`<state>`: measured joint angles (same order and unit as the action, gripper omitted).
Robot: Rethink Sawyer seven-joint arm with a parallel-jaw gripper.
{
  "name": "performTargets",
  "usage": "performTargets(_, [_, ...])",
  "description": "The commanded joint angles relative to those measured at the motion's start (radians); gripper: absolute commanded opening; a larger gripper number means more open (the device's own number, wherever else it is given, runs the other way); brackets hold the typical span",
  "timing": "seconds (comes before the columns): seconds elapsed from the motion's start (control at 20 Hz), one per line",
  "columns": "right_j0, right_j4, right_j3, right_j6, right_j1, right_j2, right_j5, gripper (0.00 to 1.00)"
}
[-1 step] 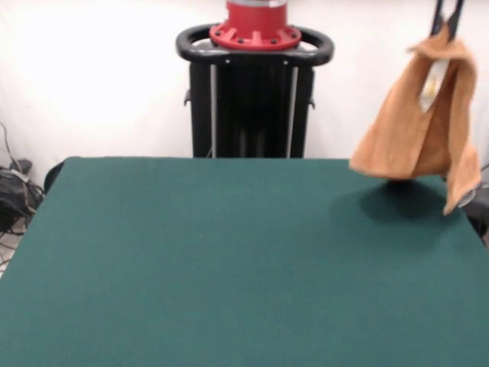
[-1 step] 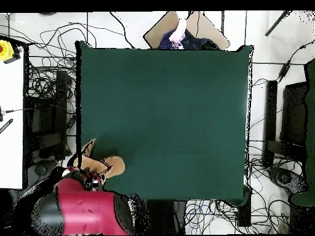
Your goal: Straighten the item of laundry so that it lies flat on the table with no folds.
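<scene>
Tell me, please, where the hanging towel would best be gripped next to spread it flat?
The gripper pinches the towel by its top, so it hangs bunched above the table. A second hold would probably work best on the low corner dangling at the picture's right in the front view, approached from below and outside: it hangs free of the folds.

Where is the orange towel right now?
The towel hangs bunched from the gripper at the front view's upper right, lifted above the table's far right corner, with its shadow on the green top below.
</scene>
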<state>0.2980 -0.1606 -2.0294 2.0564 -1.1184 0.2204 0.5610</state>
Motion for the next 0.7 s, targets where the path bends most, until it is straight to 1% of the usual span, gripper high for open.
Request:
performTargets(0.05, [-0.13, 0.124, -0.047, 0.073, 0.287, -0.098, -0.357, 0.0])
performTargets(0.15, [-0.134, 0.179, -0.012, 0.079, 0.369, -0.071, -0.464, 0.0])
performTargets(0.3, [-0.135, 0.213, 0.027, 0.081, 0.454, -0.033, -0.571, 0.0])
performTargets(0.45, [-0.147, 0.225, 0.043, 0.074, 0.491, -0.023, -0.62, 0.0])
performTargets(0.6, [-0.171, 0.235, 0.042, 0.075, 0.509, -0.035, -0.653, 0.0])
performTargets(0.7, [-0.174, 0.237, 0.051, 0.07, 0.525, -0.023, -0.668, 0.0])
